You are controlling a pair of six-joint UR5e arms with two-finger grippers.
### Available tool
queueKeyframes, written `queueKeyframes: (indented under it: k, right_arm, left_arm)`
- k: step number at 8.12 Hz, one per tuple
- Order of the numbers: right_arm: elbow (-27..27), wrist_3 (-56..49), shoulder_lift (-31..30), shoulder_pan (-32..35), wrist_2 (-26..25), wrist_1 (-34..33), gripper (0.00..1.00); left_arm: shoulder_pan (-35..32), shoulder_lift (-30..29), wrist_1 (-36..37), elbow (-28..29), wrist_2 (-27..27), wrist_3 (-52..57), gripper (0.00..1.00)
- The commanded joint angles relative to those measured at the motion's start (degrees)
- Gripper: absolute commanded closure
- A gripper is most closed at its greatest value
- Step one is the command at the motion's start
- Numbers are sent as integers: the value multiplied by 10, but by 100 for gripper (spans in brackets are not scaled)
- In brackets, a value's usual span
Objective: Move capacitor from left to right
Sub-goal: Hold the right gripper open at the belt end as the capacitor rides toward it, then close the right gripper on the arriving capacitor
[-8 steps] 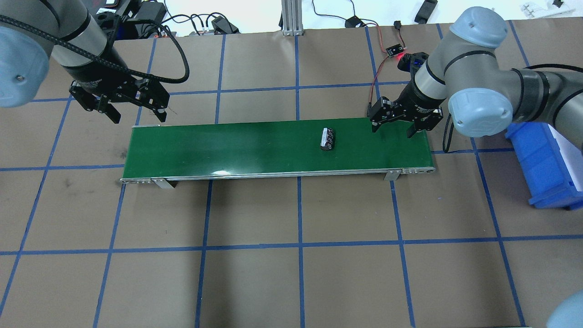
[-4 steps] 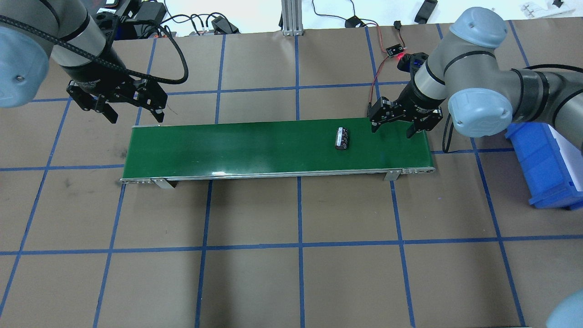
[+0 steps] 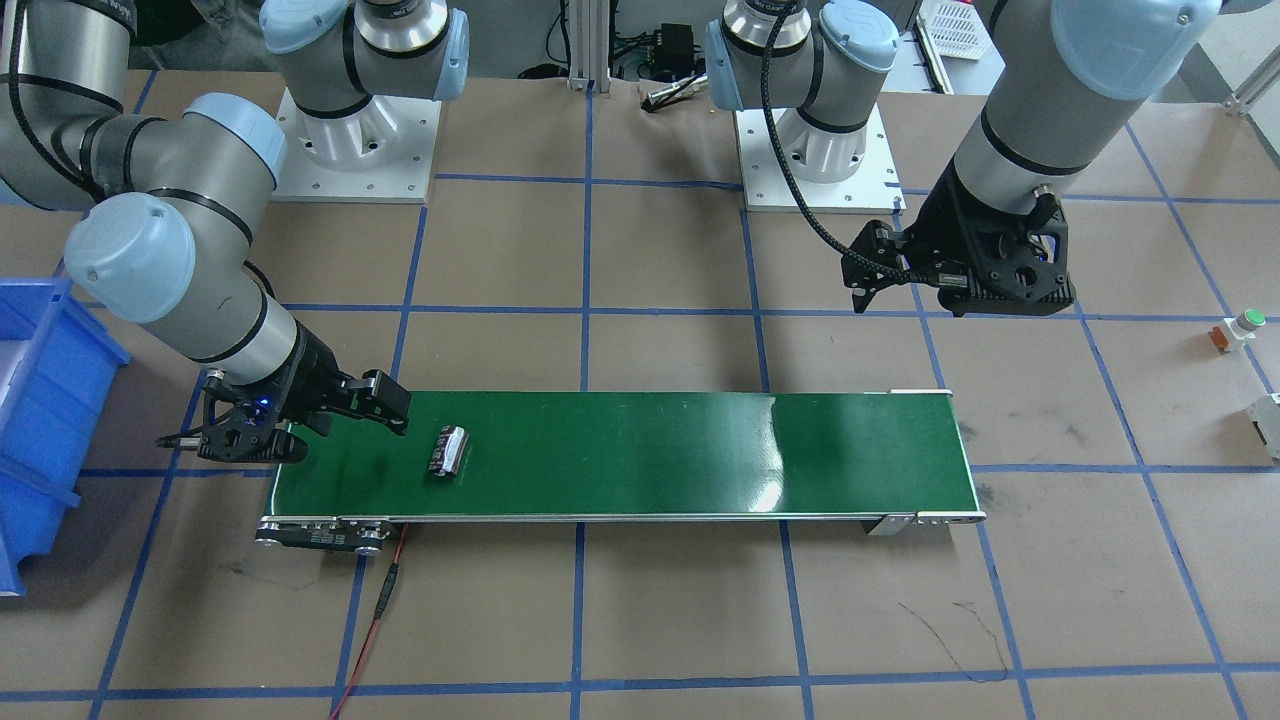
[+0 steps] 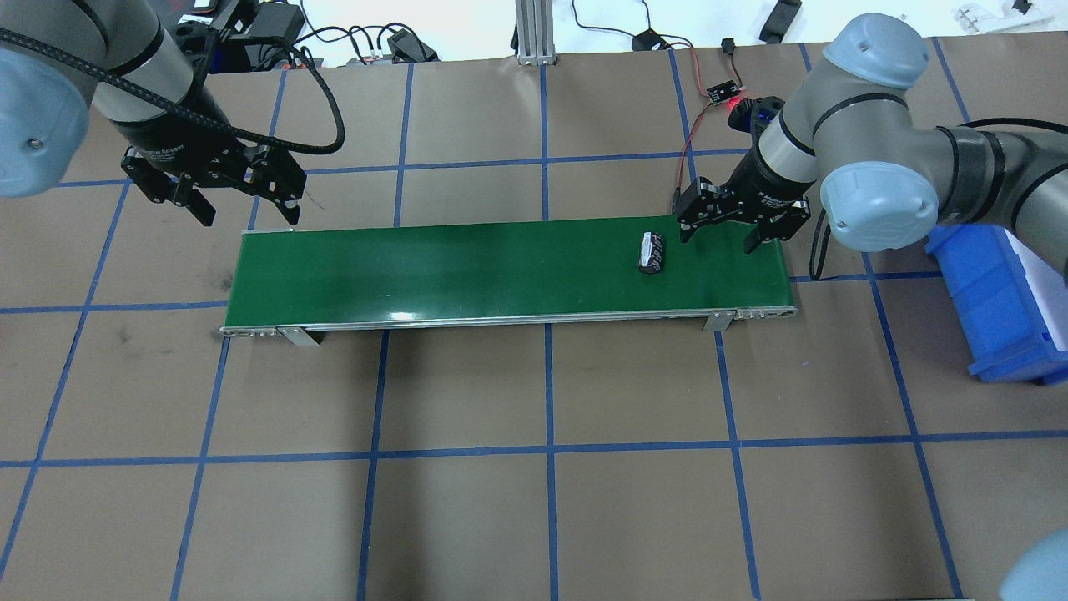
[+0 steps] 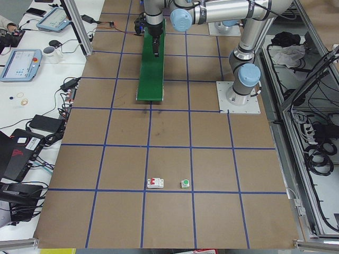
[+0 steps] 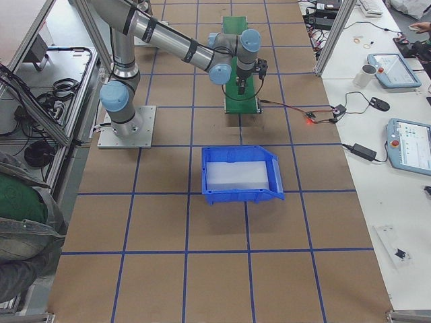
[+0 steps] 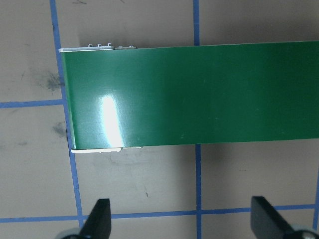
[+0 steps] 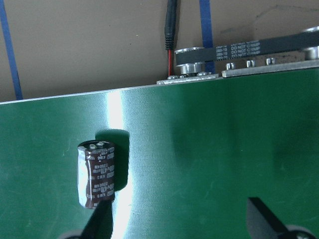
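The capacitor (image 4: 652,253), a stubby dark cylinder with pale markings, lies on its side on the green conveyor belt (image 4: 459,271) near the belt's right end. It also shows in the front view (image 3: 448,451) and in the right wrist view (image 8: 97,174). My right gripper (image 4: 717,239) is open and empty, low over the belt's right end, and the capacitor lies just short of its nearer finger. My left gripper (image 4: 249,219) is open and empty, above the table just behind the belt's left end, seen in its wrist view (image 7: 182,219).
A blue bin (image 4: 997,309) stands on the table right of the belt. A small sensor board with a red light (image 4: 724,93) and its wires lie behind the belt's right end. A white block with a green button (image 3: 1237,328) and a white boxy part (image 3: 1268,420) sit far to my left.
The capacitor has travelled right along the belt, up close to the right gripper. Both grippers stay open and almost still.
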Motion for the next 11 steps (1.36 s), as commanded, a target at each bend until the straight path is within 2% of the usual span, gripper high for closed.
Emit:
queueKeyframes:
  k: [1,7,8,11]
  right_arm:
    - [0,1,12,0,0,0,9]
    - [-1,1,26,0,6,-6,12]
    - [-1,1,37,0,5,-31,13]
    - [-2,-5,43,0,-8,-33,72]
  left_arm:
    - [0,0,-1,0,2,0,0]
    - [0,9,-1,-1,16,0,0]
    - [0,10,-1,-1,16,0,0]
    - [0,14,0,-4,35,0,0]
